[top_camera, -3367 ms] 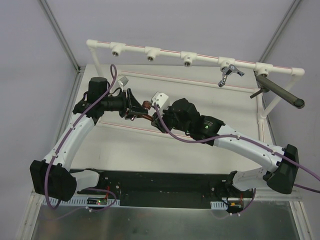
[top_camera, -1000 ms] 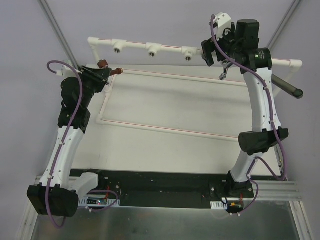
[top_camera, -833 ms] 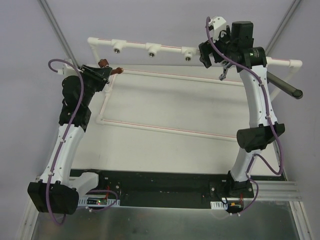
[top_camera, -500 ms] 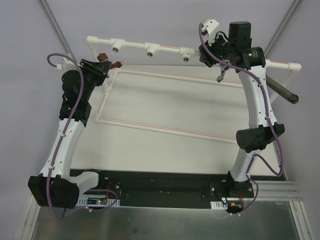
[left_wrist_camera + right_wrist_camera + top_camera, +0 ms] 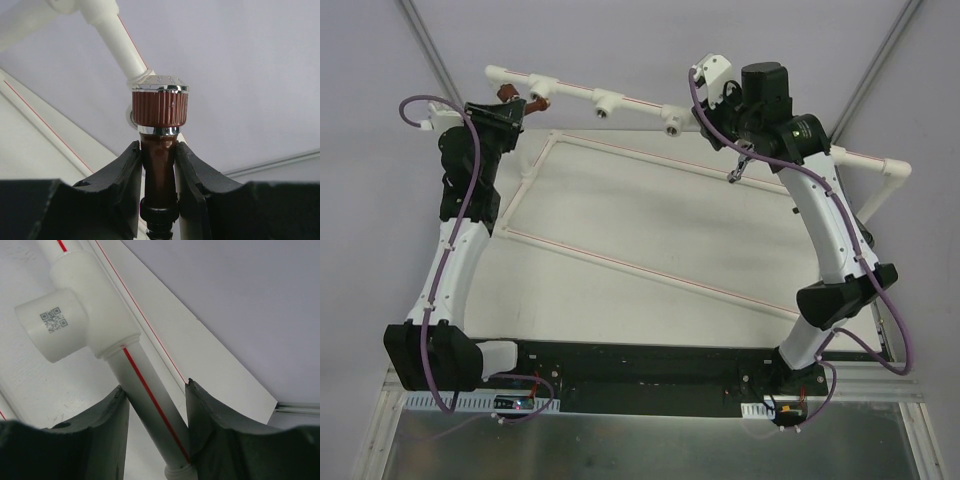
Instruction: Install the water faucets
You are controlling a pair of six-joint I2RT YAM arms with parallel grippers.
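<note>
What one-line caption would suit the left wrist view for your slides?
Left gripper shut on the reddish-brown faucet, ribbed knob up, white pipe behind.

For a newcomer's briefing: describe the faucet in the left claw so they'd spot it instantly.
Follow the white pipe rail to its left end, where the left claw grips a small faucet by its stem. It alone is reddish-brown, with a ribbed, chrome-capped knob.

White arm links (image 5: 445,275), black joint housings (image 5: 845,297); purple cables (image 5: 438,100) looped along both; black tapered fingers (image 5: 122,175).
</note>
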